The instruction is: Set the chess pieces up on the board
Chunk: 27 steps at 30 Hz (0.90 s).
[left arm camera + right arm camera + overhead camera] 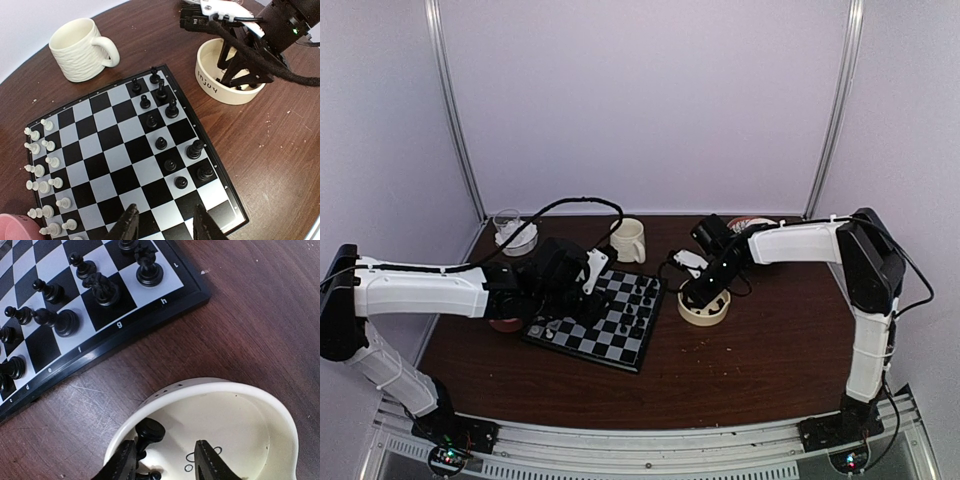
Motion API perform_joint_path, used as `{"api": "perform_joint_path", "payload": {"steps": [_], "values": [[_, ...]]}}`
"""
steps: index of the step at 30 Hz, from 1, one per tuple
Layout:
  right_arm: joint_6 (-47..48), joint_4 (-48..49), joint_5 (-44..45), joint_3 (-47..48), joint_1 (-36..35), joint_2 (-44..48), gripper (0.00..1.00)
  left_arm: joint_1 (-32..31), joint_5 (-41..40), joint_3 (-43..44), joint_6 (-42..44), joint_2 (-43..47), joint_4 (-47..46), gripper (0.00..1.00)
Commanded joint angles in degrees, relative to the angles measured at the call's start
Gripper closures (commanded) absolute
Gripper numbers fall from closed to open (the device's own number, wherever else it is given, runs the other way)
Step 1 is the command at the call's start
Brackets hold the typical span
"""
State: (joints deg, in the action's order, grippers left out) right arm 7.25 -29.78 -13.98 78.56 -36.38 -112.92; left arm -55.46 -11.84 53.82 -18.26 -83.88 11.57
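Note:
The board (115, 150) lies in the middle of the table, also seen from above as the board (605, 345). Several black chess pieces (161, 143) stand along its right side and several white chess pieces (45, 165) along its left. My left gripper (167, 223) hovers open over the board's near squares, with nothing between its fingers. My right gripper (165, 462) reaches down into the cream bowl (225, 387), its jaws apart. A black piece (150, 432) lies in the bowl against the left finger (122, 465), not clamped. A second black piece shows below it.
A cream mug (80, 50) stands behind the board. The cream bowl (220, 85) sits just right of it, with the right arm over it. A pink bowl (15, 227) is at the board's near left corner. A clear glass dish (515, 232) stands at the back left.

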Motion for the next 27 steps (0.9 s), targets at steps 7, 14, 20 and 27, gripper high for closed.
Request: {"api": "perform_joint_path", "payload": {"steps": [7,14,20,27], "values": [[-2.3,0.9,1.5,2.7,0.0,-4.3,0.55,-0.2,-0.6,0.8,0.9,0.3,-1.0,0.62],[-4.9,2.1,9.1,1.6,-0.1,-2.9,0.65,-0.2,-0.7,1.0,1.1,0.3,-0.6,0.62],[-5.8,5.8,12.7,-1.8,0.0,0.8,0.72,-0.1,-0.8,1.0,1.2,0.4,-0.6,0.62],[-6.5,6.2,13.7,-2.9,0.2,2.3,0.71,-0.2,-0.7,1.1,1.2,0.4,-0.5,0.61]]}}
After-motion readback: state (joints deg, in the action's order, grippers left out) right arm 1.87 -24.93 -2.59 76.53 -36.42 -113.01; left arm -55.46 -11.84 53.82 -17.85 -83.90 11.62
